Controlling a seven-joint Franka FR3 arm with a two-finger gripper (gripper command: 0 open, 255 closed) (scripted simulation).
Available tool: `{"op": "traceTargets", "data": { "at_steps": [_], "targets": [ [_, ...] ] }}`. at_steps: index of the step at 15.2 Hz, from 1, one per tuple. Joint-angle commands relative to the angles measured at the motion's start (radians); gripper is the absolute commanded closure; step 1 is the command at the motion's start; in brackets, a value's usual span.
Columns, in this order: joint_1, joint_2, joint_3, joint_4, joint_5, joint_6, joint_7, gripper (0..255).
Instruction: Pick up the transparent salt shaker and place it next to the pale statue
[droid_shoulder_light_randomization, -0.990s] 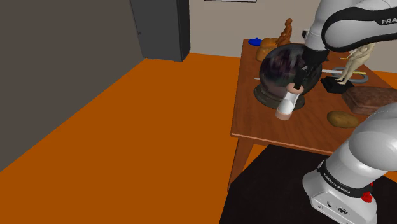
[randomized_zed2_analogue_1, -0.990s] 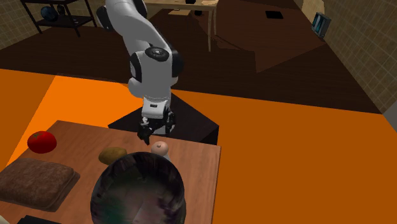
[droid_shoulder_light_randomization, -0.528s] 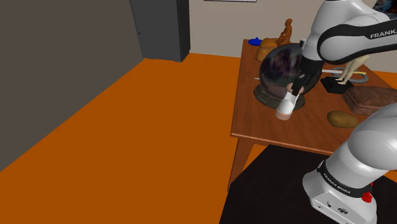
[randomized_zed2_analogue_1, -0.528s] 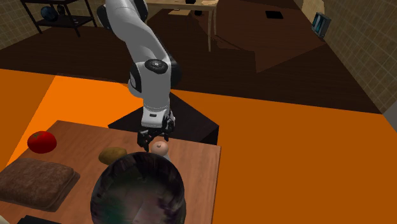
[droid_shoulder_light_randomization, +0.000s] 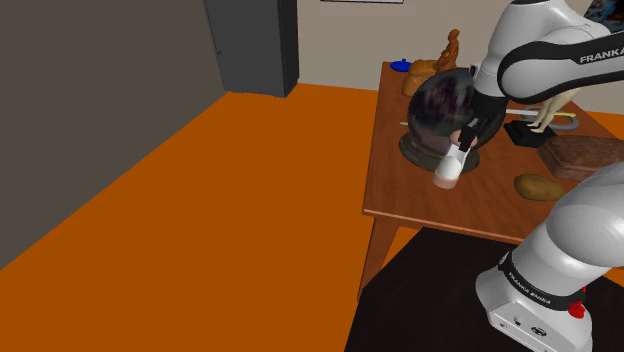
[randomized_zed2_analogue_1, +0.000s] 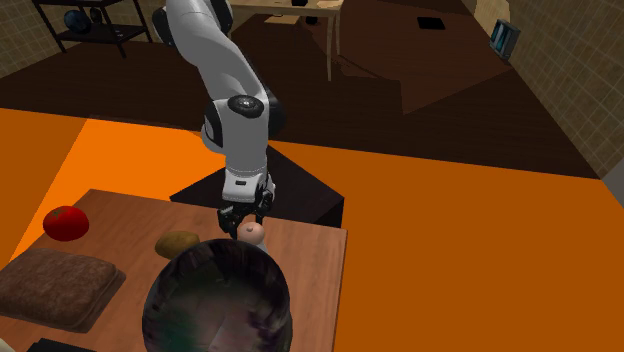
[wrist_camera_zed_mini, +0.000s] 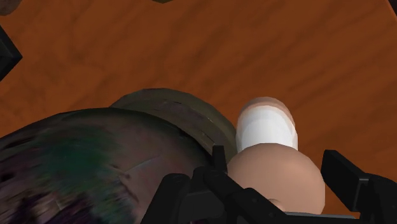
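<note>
Now the salt shaker (wrist_camera_zed_mini: 267, 130), white-bodied with a pinkish-tan cap, is clasped at that cap by the pincer (wrist_camera_zed_mini: 273, 160).

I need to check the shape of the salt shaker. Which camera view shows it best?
The wrist view: the salt shaker is near and large, its white body and pinkish cap plain, beside the dark globe. The shoulder view shows it small, under the claw. The second exterior view shows its cap, just past the globe.
</note>
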Motion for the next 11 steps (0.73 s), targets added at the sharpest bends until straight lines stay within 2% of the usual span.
{"op": "traceTargets", "data": {
  "at_steps": [1, 9, 11],
  "targets": [
    [0.000, 0.000, 0.000, -0.001, 0.000, 0.000, 0.000, 255],
    [0.000, 0.000, 0.000, -0.001, 0.000, 0.000, 0.000, 255],
    [0.004, -0.014, 0.007, 0.018, 0.010, -0.033, -0.007, 255]
  ]
}}
